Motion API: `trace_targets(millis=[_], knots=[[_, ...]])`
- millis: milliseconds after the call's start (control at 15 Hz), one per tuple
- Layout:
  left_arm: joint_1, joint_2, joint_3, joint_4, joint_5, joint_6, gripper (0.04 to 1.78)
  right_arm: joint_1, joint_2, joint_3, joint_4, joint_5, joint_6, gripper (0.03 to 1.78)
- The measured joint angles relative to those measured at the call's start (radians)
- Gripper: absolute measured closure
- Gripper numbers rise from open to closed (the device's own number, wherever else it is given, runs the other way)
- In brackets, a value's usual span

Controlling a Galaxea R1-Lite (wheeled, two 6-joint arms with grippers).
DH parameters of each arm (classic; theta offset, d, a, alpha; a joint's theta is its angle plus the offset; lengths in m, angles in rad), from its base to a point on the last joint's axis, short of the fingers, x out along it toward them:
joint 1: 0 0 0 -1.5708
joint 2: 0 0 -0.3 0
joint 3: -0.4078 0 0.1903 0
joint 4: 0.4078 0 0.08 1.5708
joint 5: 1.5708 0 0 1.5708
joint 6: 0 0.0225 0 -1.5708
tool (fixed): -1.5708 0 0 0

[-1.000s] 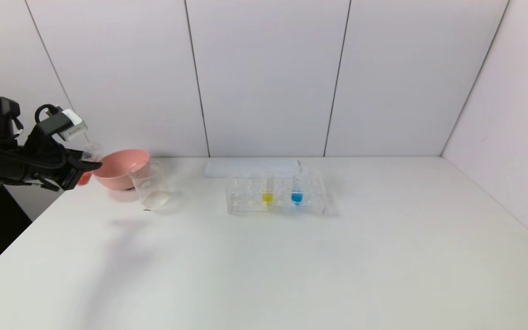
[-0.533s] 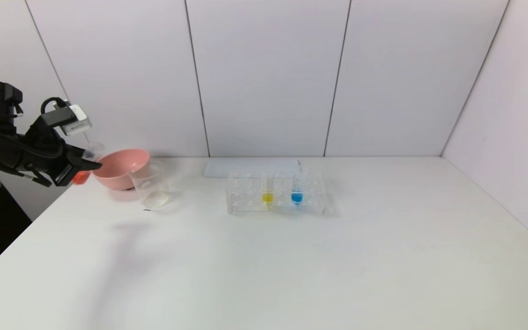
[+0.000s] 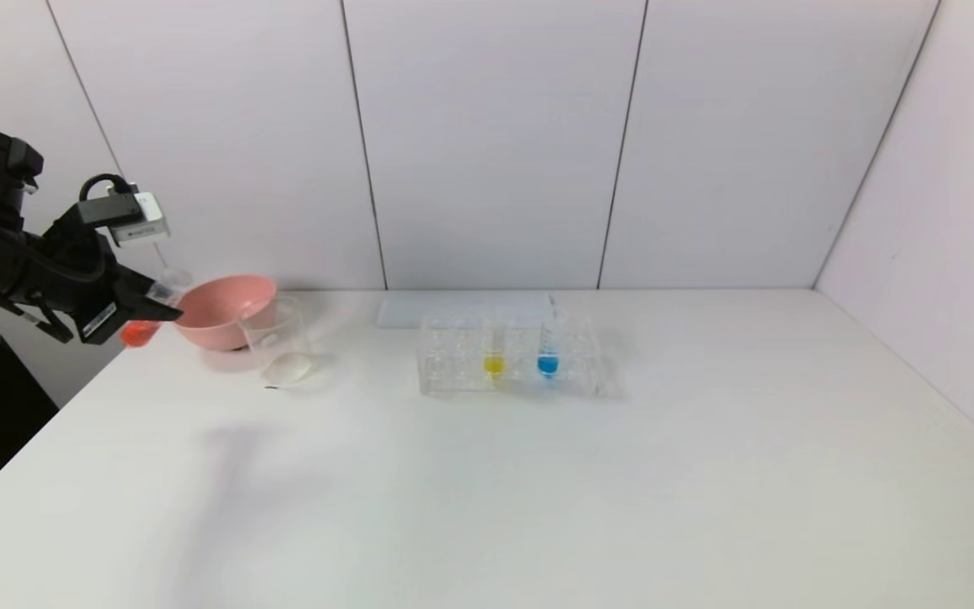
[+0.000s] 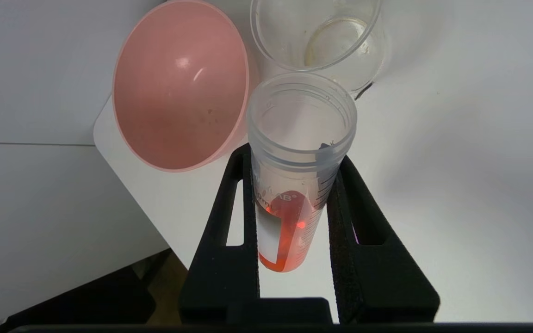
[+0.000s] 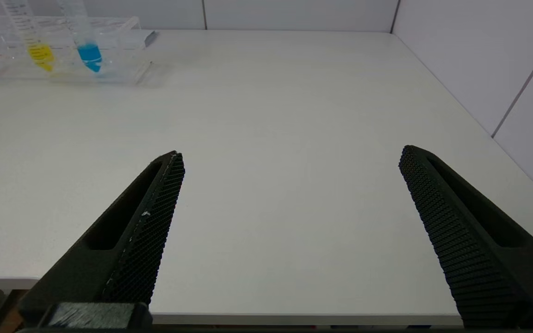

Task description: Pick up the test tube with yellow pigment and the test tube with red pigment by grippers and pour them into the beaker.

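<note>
Head view: at the frame's left edge, the left gripper [image 3: 149, 306] clamps the test tube with red pigment [image 3: 142, 328] beside the pink bowl [image 3: 221, 311] and beaker [image 3: 276, 342]. The test tube with yellow pigment [image 3: 494, 355] stands in the rack [image 3: 511, 357], centre. Right wrist view: the right gripper [image 5: 289, 162] is spread wide above the table [image 5: 271, 115].

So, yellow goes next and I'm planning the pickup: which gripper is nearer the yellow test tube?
Cannot tell. The left gripper, holding the red test tube, is beyond the beaker; the right gripper faces the yellow test tube across bare table.
</note>
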Motion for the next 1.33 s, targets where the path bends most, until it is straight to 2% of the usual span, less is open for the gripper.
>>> trace_targets(millis=[133, 1067, 1333], knots=[[0.0, 0.011, -0.049, 0.063, 0.005, 0.038, 1.38, 0.0, 0.0, 0.0, 0.0, 0.0, 0.0, 0.11], [-0.013, 0.087, -0.167, 0.088, 0.016, 0.222, 1.38, 0.0, 0.0, 0.0, 0.0, 0.0, 0.0, 0.11], [-0.039, 0.124, -0.239, 0.177, 0.07, 0.242, 1.38, 0.0, 0.0, 0.0, 0.0, 0.0, 0.0, 0.11]])
